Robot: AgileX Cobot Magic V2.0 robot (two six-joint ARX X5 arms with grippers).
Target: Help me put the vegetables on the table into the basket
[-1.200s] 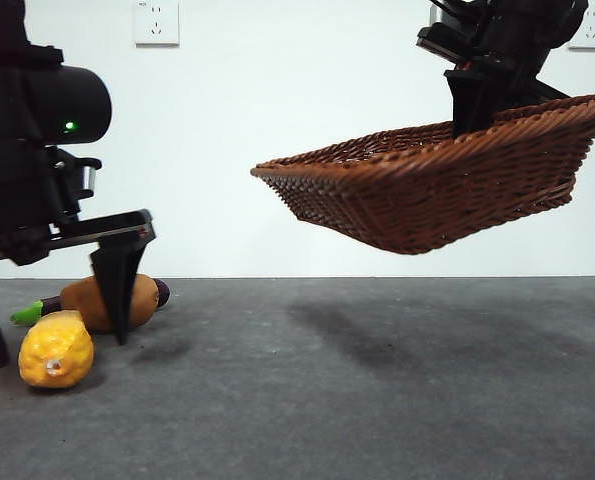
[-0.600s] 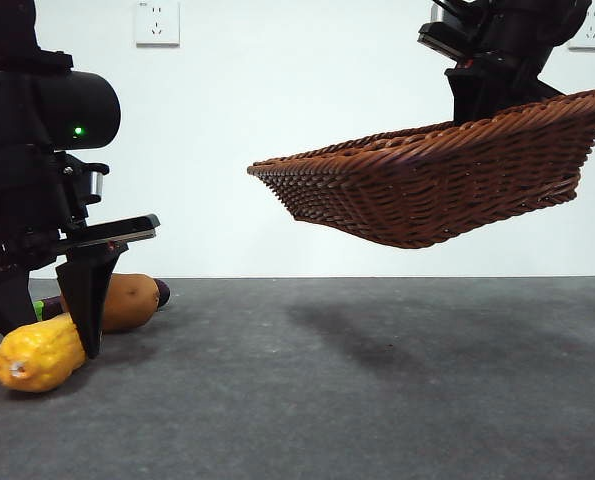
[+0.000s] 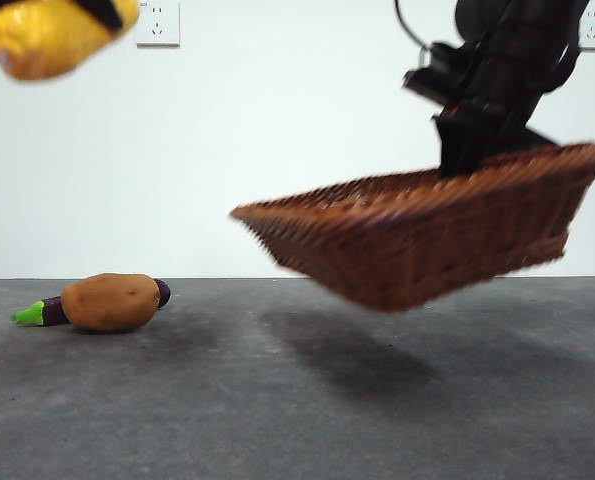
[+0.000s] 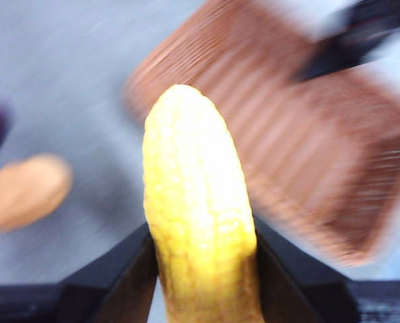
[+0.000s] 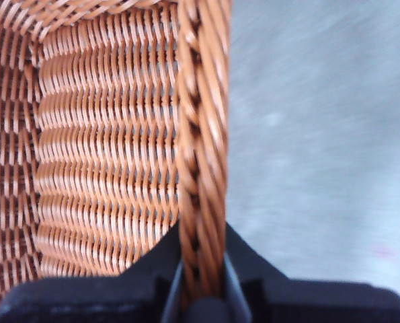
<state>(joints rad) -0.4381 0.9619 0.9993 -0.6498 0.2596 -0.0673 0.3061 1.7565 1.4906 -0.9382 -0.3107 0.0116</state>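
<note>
Front view: right end effector [image 3: 464,150] comes in from top right, clamped on the far rim of the basket [image 3: 417,235], which hangs tilted in mid-air, clear of the worktop [image 3: 307,390]. Yellow lump [image 3: 49,35] is up at the top left corner w/ a black jaw across it, high above the worktop & well apart from the basket. Potato [image 3: 109,302] lies on the worktop far below it, eggplant [image 3: 37,313] touching it from behind.

Left wrist view: left end effector [image 4: 203,252] is closed on the yellow lump, one jaw at each side, lump sticking out ahead. Basket lies beyond the lump's tip, open side facing it; potato off to one side, lower. Blurry.

Right wrist view: jaws pinch the braided rim between them; woven floor on one side of them looks bare, grey worktop on the other.

Step, as I read it: 1st veg lifted, being carried to the basket. Next: bring lump over the opening, then release; 2 veg left.
</note>
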